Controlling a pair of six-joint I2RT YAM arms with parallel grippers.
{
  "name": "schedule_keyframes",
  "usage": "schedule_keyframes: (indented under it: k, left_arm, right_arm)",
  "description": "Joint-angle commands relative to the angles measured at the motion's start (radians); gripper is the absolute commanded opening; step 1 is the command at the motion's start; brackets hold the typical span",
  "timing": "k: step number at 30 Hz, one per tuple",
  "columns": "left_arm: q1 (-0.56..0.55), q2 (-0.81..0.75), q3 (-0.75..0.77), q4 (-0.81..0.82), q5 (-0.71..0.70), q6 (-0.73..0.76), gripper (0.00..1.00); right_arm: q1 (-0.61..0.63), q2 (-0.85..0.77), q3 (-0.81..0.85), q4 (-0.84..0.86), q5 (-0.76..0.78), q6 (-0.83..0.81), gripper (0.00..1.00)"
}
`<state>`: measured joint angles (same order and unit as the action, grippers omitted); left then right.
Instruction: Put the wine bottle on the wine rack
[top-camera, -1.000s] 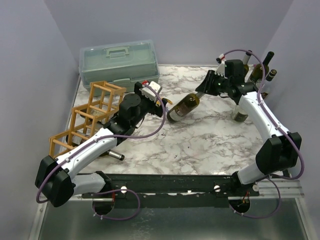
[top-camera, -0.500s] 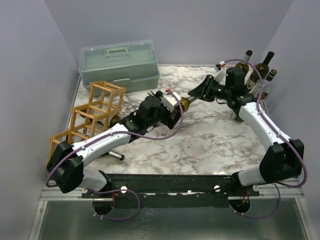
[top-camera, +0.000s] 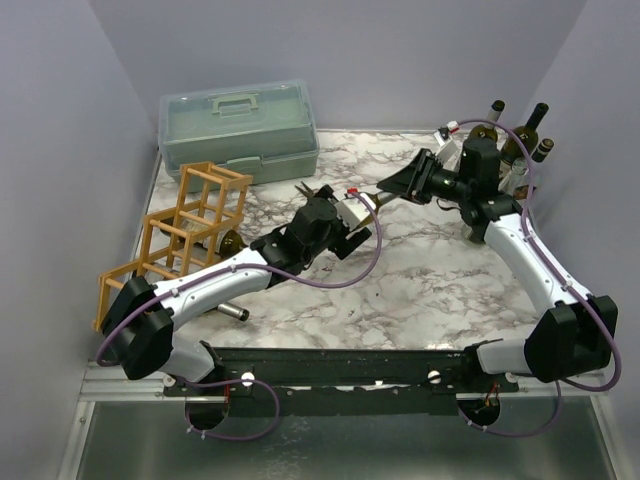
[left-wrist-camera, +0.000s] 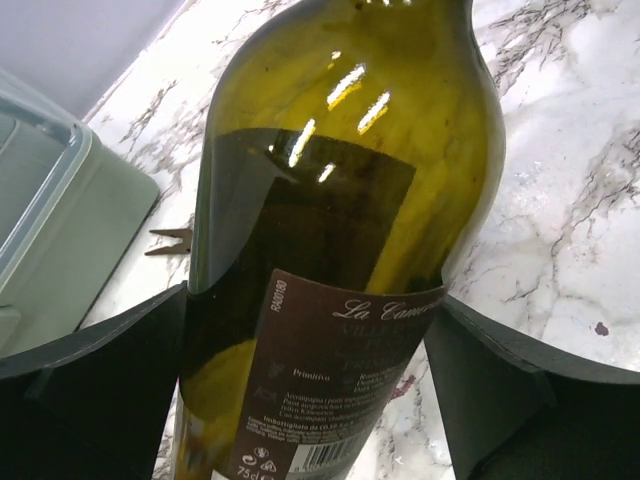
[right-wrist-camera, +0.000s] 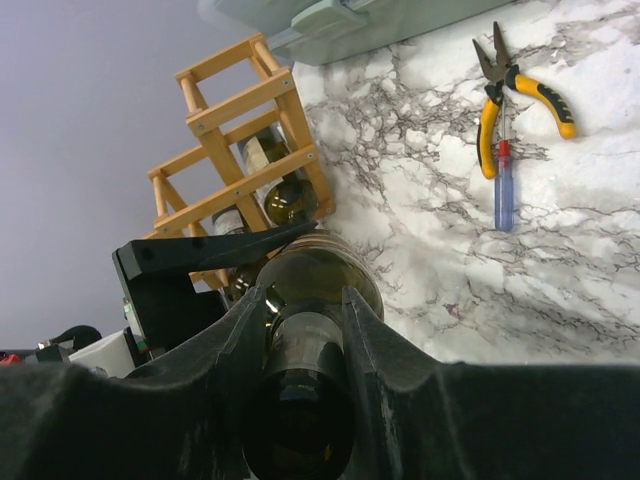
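The wine bottle (left-wrist-camera: 340, 150) is olive green with a dark brown label and hangs above the marble table. In the top view only its neck (top-camera: 374, 199) shows. My right gripper (right-wrist-camera: 302, 295) is shut on that neck, also seen from above as the right gripper (top-camera: 400, 184). My left gripper (left-wrist-camera: 312, 295) has its wide jaws round the labelled body, a finger (left-wrist-camera: 100, 380) against each side. From above, the left gripper (top-camera: 328, 207) covers the bottle's body. The wine rack (top-camera: 190, 228) of orange-tan sticks stands at the left; the rack (right-wrist-camera: 235, 160) holds other bottles.
A pale green toolbox (top-camera: 240, 125) sits behind the rack. Several upright bottles (top-camera: 520, 140) stand at the back right corner. Yellow-handled pliers (right-wrist-camera: 500, 90) and a screwdriver (right-wrist-camera: 503, 185) lie on the marble. Another bottle's neck (top-camera: 232, 312) juts out below the rack.
My left arm has swung right from beside the rack to the bottle, and its jaws now flank the bottle's body and have narrowed a little. The right gripper has kept its hold on the neck.
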<state>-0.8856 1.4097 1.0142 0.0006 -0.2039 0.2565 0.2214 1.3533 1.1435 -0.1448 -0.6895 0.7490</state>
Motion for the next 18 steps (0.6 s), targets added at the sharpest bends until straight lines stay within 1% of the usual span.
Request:
schedule_keyframes:
  k: [1,2,3,8,9,10,11,15,16,18]
  left_arm:
    - [-0.026,0.0,0.02,-0.028,-0.057,0.044,0.9]
    - [-0.029,-0.003,0.018,-0.027,-0.065,0.053,0.87]
    - [-0.03,-0.005,0.018,-0.027,-0.072,0.065,0.81]
    - [-0.039,-0.024,0.011,-0.024,-0.16,0.143,0.23]
    - [-0.04,-0.028,0.008,-0.024,-0.173,0.172,0.11]
    - [-0.041,-0.031,0.002,-0.022,-0.185,0.19,0.03]
    - [-0.041,-0.037,-0.004,-0.019,-0.19,0.215,0.0]
    - [-0.047,-0.062,-0.052,-0.005,-0.194,0.319,0.0]
    - [-0.049,-0.068,-0.064,0.023,-0.191,0.342,0.0]
    - [-0.05,-0.085,-0.088,0.03,-0.173,0.397,0.0]
  right_arm:
    - [0.004,-0.044,-0.023,0.118,-0.104,0.089,0.01]
    - [0.003,-0.044,-0.024,0.117,-0.108,0.089,0.01]
    - [0.003,-0.045,-0.028,0.116,-0.11,0.088,0.0]
    - [0.004,-0.056,-0.045,0.107,-0.115,0.064,0.01]
    - [0.004,-0.059,-0.046,0.099,-0.122,0.051,0.06]
    - [0.004,-0.061,-0.049,0.093,-0.127,0.039,0.13]
    - [0.004,-0.063,-0.05,0.084,-0.131,0.021,0.21]
    - [0.003,-0.058,-0.024,-0.019,-0.124,-0.07,0.44]
    - [0.004,-0.05,-0.014,-0.045,-0.123,-0.102,0.51]
    - [0.004,-0.028,0.016,-0.144,-0.118,-0.181,0.62]
